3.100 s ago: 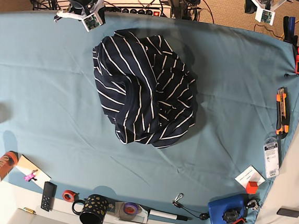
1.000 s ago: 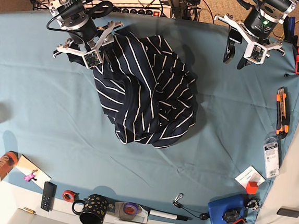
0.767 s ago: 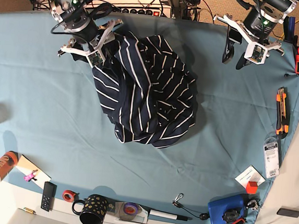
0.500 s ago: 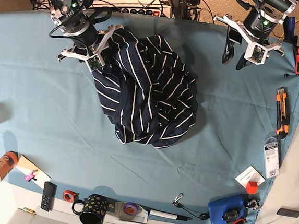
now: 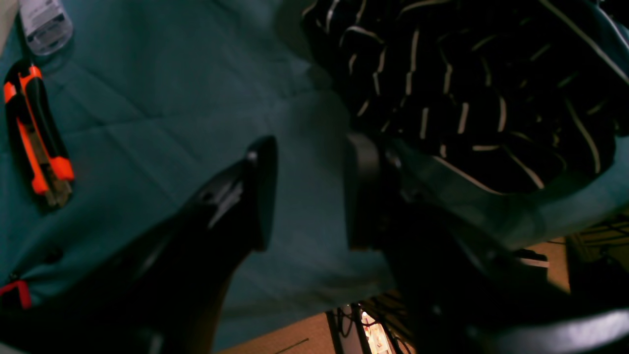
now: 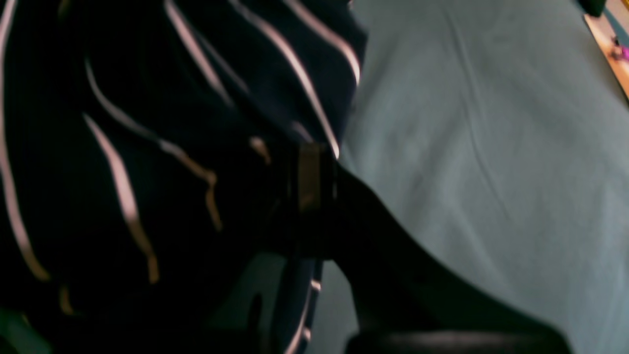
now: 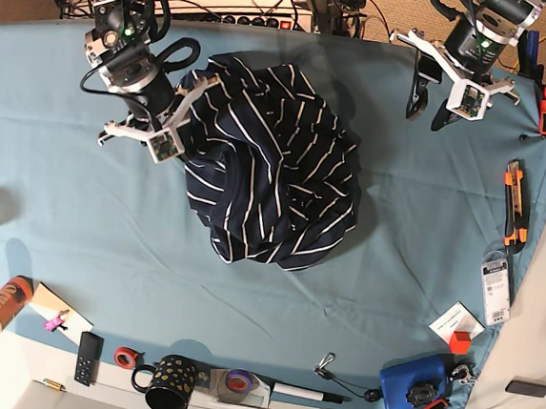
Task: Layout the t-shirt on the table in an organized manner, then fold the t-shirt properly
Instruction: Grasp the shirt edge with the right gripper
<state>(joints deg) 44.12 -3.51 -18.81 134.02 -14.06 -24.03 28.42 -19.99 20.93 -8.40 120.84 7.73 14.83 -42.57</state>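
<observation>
Navy t-shirt (image 7: 271, 171) edge pinched in right gripper (image 7: 182, 128); left gripper (image 5: 307, 189) parted, empty.

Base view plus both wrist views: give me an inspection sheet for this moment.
Surface: table, teal cloth, slightly wrinkled.
Job's things: t-shirt, crumpled in a heap, not laid out.
Clutter: mug, knife, tape roll along the edges.
Grippers: right gripper shut on the t-shirt's edge; left gripper open, empty, above bare cloth.
Cables: bundles behind the far edge.
Surroundings: carpet floor.
</observation>
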